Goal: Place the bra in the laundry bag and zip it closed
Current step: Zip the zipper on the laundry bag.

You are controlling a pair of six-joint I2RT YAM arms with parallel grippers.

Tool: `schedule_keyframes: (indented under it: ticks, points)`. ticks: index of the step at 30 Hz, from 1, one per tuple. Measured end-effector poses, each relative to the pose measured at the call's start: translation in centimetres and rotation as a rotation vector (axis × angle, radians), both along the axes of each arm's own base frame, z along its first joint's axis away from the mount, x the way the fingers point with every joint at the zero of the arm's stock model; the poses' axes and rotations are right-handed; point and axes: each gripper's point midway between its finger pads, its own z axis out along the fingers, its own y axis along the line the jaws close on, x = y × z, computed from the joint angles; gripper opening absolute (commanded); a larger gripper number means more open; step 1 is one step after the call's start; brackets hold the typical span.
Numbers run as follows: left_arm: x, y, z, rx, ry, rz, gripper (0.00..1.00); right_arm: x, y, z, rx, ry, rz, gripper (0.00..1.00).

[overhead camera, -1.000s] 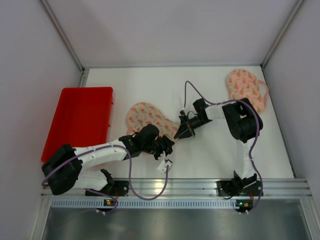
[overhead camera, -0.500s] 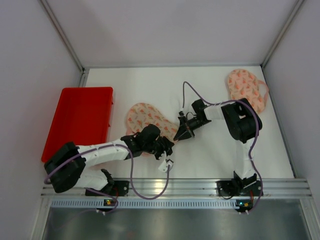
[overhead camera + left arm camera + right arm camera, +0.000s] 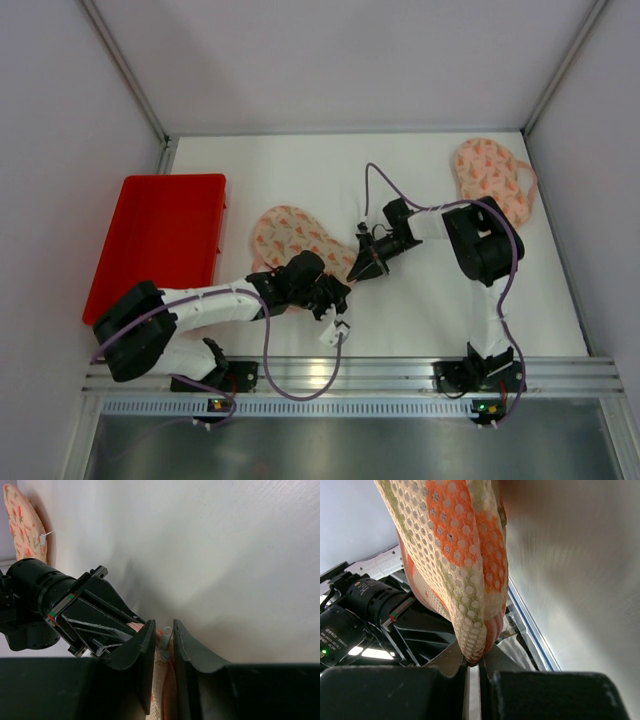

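The laundry bag (image 3: 290, 232) is a pale mesh pouch with an orange print, lying at the table's middle. My right gripper (image 3: 362, 268) is shut on its right edge; in the right wrist view the mesh (image 3: 455, 555) hangs pinched between the jaws (image 3: 474, 662). My left gripper (image 3: 335, 292) sits at the bag's near edge. In the left wrist view its jaws (image 3: 164, 626) stand narrowly apart on either side of the clear zipper pull (image 3: 165, 636), with small gaps showing. The bag's fabric (image 3: 162, 680) lies between the fingers. No separate bra shows.
A second piece of the same printed fabric with a strap loop (image 3: 490, 175) lies at the back right and also shows in the left wrist view (image 3: 25, 525). A red tray (image 3: 160, 240) stands at the left. A small white cable clip is mounted by my left gripper.
My right gripper has held the bag's edge almost still. My left gripper has shifted a little right, closing in on the same edge.
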Motion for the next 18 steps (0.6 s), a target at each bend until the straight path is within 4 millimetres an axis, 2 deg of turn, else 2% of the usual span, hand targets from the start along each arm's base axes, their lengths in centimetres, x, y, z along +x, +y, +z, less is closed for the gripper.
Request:
schedule_keyframes:
  ticks: [7,10,18]
  points:
    - [0.1,0.0,0.2,-0.001,-0.016,0.002,0.04,0.0,0.0,0.0,0.0,0.0,0.001,0.0]
    - [0.1,0.0,0.8,-0.014,-0.03,-0.001,0.0,-0.1,0.1,0.0,0.001,0.001,0.003,0.0]
    - [-0.5,1.3,1.5,-0.025,-0.045,0.018,0.0,-0.3,0.1,0.2,0.004,0.01,0.008,0.0]
